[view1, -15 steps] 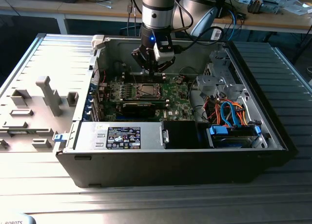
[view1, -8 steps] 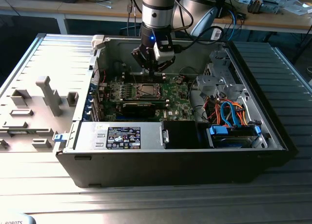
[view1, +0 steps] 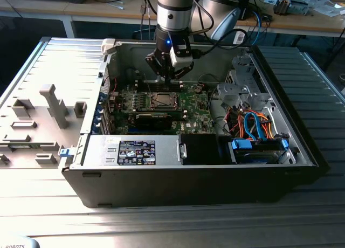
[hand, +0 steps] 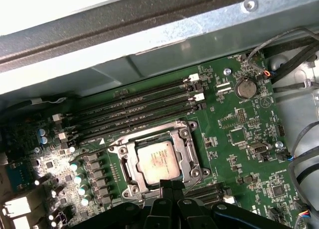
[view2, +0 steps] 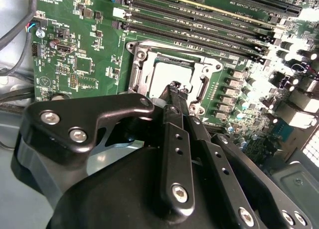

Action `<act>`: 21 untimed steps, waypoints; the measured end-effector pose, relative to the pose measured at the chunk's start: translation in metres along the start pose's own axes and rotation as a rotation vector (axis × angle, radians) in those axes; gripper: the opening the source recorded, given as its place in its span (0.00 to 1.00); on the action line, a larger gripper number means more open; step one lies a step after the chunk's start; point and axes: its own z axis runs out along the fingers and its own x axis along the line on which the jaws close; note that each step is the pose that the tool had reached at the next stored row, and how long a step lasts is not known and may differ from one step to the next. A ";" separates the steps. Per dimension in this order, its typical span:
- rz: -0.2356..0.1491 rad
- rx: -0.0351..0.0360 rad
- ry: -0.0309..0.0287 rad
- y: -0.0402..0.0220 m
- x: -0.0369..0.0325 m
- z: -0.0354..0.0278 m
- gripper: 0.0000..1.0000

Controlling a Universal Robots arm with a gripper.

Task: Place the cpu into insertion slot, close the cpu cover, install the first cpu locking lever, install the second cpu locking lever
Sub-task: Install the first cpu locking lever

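Matt metal cpu (hand: 158, 161), seemingly bare-metal cpu cover (hand: 187, 154), matt black gripper (view2: 175, 87)

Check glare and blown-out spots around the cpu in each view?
First wrist view: mild sheen on the cpu, case edge overexposed at top. Second wrist view: cpu washed pale, strong glare on board components beside it, gripper dark in front. Exterior view: cpu evenly lit, gripper above it.
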 end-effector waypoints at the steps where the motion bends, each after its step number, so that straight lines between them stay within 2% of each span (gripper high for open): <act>1: 0.000 -0.0001 -0.0001 0.0000 0.0000 -0.0004 0.11; 21: 0.000 0.0015 -0.0006 0.0006 0.0002 -0.0010 0.11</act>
